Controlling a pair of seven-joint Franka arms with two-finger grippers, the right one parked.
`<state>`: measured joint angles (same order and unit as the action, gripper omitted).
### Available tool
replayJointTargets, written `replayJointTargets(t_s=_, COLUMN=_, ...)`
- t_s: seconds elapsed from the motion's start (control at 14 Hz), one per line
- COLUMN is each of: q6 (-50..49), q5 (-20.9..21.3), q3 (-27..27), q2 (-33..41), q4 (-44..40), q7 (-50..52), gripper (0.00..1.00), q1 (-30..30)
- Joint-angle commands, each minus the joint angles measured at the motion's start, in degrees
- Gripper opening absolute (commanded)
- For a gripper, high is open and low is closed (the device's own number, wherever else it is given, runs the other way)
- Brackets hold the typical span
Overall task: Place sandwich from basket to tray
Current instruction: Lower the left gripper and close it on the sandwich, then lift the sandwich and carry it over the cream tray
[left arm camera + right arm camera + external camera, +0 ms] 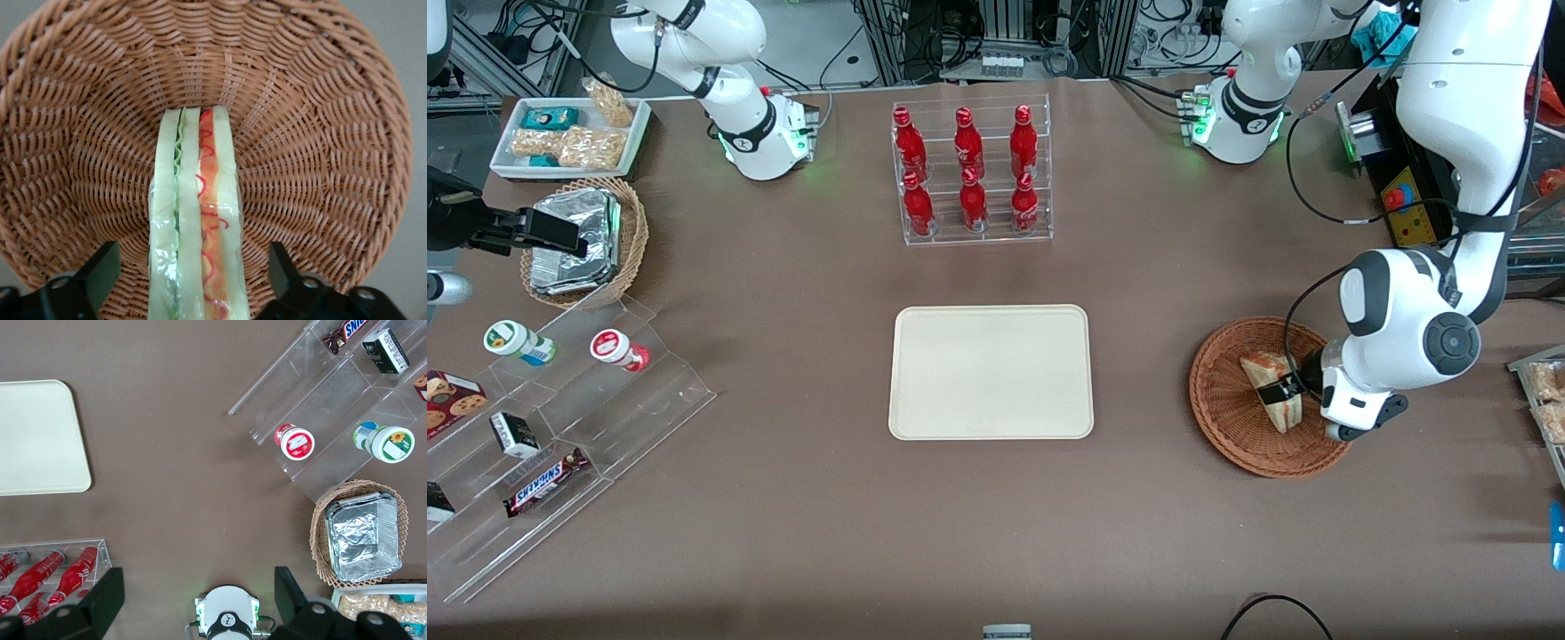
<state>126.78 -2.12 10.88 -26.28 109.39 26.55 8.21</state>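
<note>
The sandwich (1286, 412) stands on edge in the reddish-brown wicker basket (1224, 418), toward the working arm's end of the table. Its wrapped white bread and red and yellowish filling (197, 220) face the wrist camera over the woven basket bottom (313, 147). My left gripper (1280, 389) is down in the basket, open, straddling the sandwich. One black finger (100, 272) stands on each side of it, with a gap of wicker showing between each finger and the bread. The cream-beige tray (991, 372) lies flat at the table's middle with nothing on it.
A clear rack of red bottles (971, 173) stands farther from the front camera than the tray. Toward the parked arm's end are a paler basket with foil packets (578, 240), a white snack tray (569, 133) and a clear stepped stand with snacks (560, 418).
</note>
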Motion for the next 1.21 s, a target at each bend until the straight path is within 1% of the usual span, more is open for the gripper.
replayJointTargets(t_s=0.0, q6=1.0, q5=0.1, q3=0.2, q2=-0.2, q4=1.3, q7=1.0, gripper=0.49, q1=0.1)
replayJointTargets(t_s=0.07, q6=1.0, q5=0.1, q3=0.1, q2=-0.2, q4=1.5, q7=1.0, gripper=0.42, q1=0.1)
replayJointTargets(t_s=0.21, q6=0.9, q5=0.1, q3=0.1, q2=0.3, q4=2.2, q7=0.9, gripper=0.22, q1=0.1)
replayJointTargets(t_s=0.29, q6=0.4, q5=0.1, q3=0.1, q2=0.8, q4=2.1, q7=0.7, gripper=0.15, q1=0.1)
replayJointTargets(t_s=0.57, q6=-3.8, q5=0.1, q3=0.4, q2=4.8, q4=0.3, q7=0.2, gripper=0.12, q1=-0.7)
replayJointTargets(t_s=0.79, q6=-7.1, q5=0.3, q3=0.9, q2=6.5, q4=-2.2, q7=0.0, gripper=0.13, q1=-8.5)
replayJointTargets(t_s=0.93, q6=-7.1, q5=0.3, q3=0.9, q2=6.1, q4=-3.0, q7=0.3, gripper=0.13, q1=-15.8)
replayJointTargets(t_s=1.07, q6=-7.7, q5=0.8, q3=0.9, q2=4.0, q4=-5.5, q7=0.4, gripper=0.13, q1=-22.6)
replayJointTargets(t_s=1.14, q6=-7.9, q5=0.8, q3=0.9, q2=1.8, q4=-8.5, q7=1.5, gripper=0.13, q1=-26.0)
